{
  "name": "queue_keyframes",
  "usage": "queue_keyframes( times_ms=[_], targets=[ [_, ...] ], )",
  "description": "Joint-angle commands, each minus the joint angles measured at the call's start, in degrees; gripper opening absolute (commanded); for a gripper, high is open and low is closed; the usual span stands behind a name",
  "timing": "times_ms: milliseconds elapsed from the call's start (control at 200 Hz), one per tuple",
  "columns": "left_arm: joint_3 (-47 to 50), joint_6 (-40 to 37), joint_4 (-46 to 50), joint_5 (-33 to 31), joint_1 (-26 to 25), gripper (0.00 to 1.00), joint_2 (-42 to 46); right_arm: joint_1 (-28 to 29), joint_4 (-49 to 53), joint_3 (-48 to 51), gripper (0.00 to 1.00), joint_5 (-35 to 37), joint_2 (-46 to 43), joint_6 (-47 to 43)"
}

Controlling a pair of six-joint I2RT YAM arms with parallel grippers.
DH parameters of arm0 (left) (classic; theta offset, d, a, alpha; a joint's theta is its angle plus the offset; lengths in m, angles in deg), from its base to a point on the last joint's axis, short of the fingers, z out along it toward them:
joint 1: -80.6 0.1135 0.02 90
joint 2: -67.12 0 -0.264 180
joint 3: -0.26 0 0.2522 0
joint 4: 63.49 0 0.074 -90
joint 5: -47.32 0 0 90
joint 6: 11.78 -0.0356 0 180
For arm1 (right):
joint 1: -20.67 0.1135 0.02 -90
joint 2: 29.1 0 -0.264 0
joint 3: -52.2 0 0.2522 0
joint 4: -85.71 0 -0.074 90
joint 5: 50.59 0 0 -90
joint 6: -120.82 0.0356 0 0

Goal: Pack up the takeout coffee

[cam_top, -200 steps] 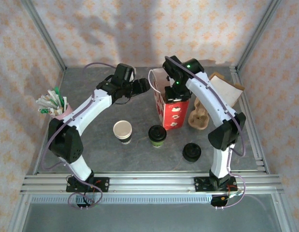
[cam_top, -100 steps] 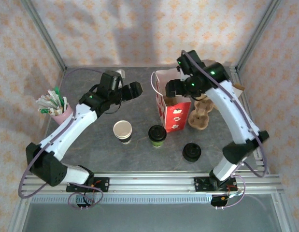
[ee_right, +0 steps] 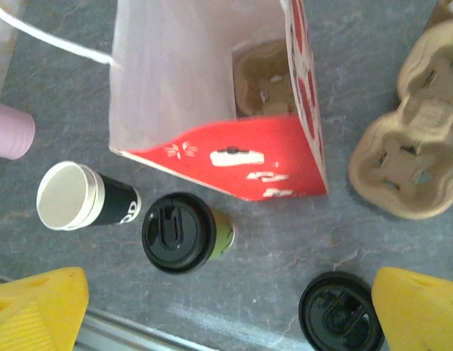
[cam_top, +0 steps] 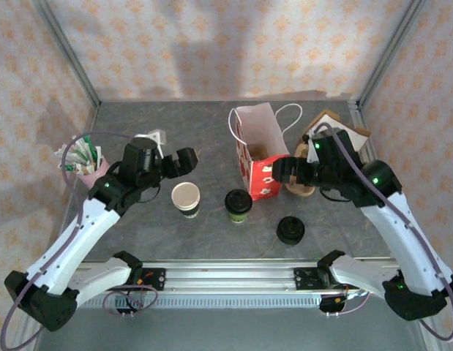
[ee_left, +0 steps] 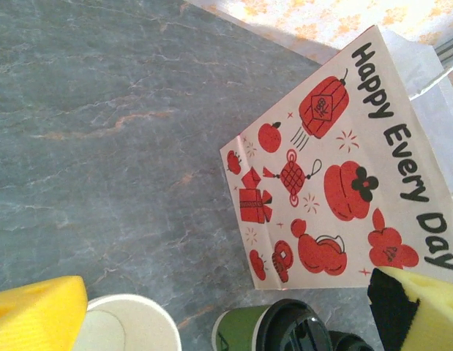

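A: Left to right, what's out?

B: Pink cup of sachets (cam_top: 85, 164) at far left. Left gripper (cam_top: 178, 165) hangs over the lidless cups (cam_top: 186, 197), fingers spread, nothing held. Takeout coffee (cam_top: 238, 205) stands upright on the table (cam_top: 138, 128), lid on, just in front of the paper bag (cam_top: 257, 174) and outside it. Right gripper (cam_top: 281, 170) by the bag's near right corner, fingers wide apart, empty. Lid stack (cam_top: 290, 229) nearer, cardboard carrier (cam_top: 303, 178) beside the bag.

A: Risks?

B: Likely three. The coffee and the lidless cups stand near each other; a careless reach takes the lidless ones. A hard squeeze on the paper wall could pop the lid. The bag looks light; a knock on its rim could tip it.

A: Count?

B: One lidded coffee, one stack of lidless cups, one bag. Two carriers, the second carrier (ee_right: 264, 73) seated inside the bag. One lid stack, number in it unreadable. One sachet cup.
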Motion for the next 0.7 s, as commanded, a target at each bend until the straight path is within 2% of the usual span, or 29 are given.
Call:
queue_keyframes(
  times_ms=[0,125,210,400,535,600,696],
  targets=[
    [2.68,-0.35,1.92,-3.02,-0.14,1.00,2.12,0.01,-5.69,5.18,0.99,-4.02,-2.55,2.43],
    [4.78,0.17,0.31,-3.14,-0.19,1.00,2.33,0.05,-9.62,10.22,0.99,-7.46,-4.63,3.39],
    [5.44,0.48,-0.56,-3.22,-0.21,1.00,1.69,0.79,-9.19,10.87,0.99,-6.94,-4.05,2.76],
    [6.44,0.56,-1.60,-4.29,-0.08,1.00,0.51,12.27,-4.97,7.26,0.99,6.60,0.44,1.57],
    [6.70,0.41,-1.99,-4.98,-0.11,1.00,-0.06,23.04,0.22,2.58,0.99,20.19,7.44,1.30],
    [6.77,0.28,-1.99,-5.24,0.03,1.00,-0.14,24.72,2.83,0.08,0.99,23.89,10.99,2.14],
    [6.97,0.31,-2.26,-5.25,0.10,1.00,-0.36,24.76,1.38,-0.60,0.99,23.64,12.40,3.45]
  ],
)
